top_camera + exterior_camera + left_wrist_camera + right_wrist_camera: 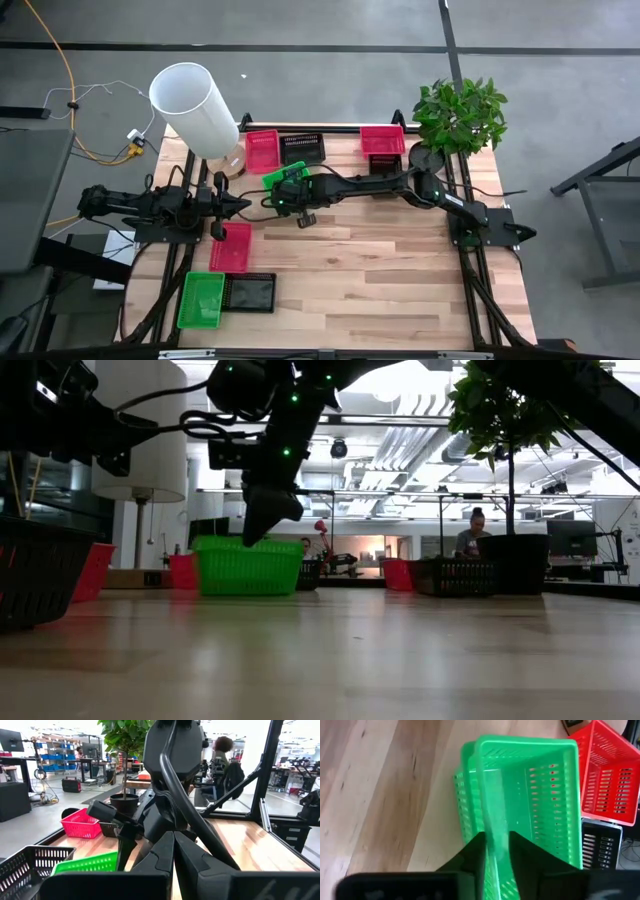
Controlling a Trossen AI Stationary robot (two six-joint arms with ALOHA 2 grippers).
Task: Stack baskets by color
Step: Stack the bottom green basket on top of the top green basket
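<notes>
Two bright green baskets [530, 795] sit nested one inside the other on the table [400, 280], left of centre toward the far edge [274, 178]. My right gripper [496, 855] reaches across from the right and slants down over them [292, 190], open, one finger on each side of the upper basket's wall. My left gripper [240, 205] waits shut at the table's left. Pink-red baskets [262, 150] [383, 139] [231, 247], black baskets [302, 148] [385, 163] [250, 293] and another green one [201, 300] lie about the table. My right gripper has one finger inside and one finger [522, 852] outside the upper green basket, astride a side wall [495, 820]. It comes from above, slanting down. I cannot tell whether the fingers touch the wall. The basket rests nested in the lower green basket [462, 805] on the table.
A tall white cylinder [195, 108] stands at the far left corner and a potted plant [460, 115] at the far right. People sit in the room beyond the table [474, 535]. Bare wood lies across the middle and near right of the table.
</notes>
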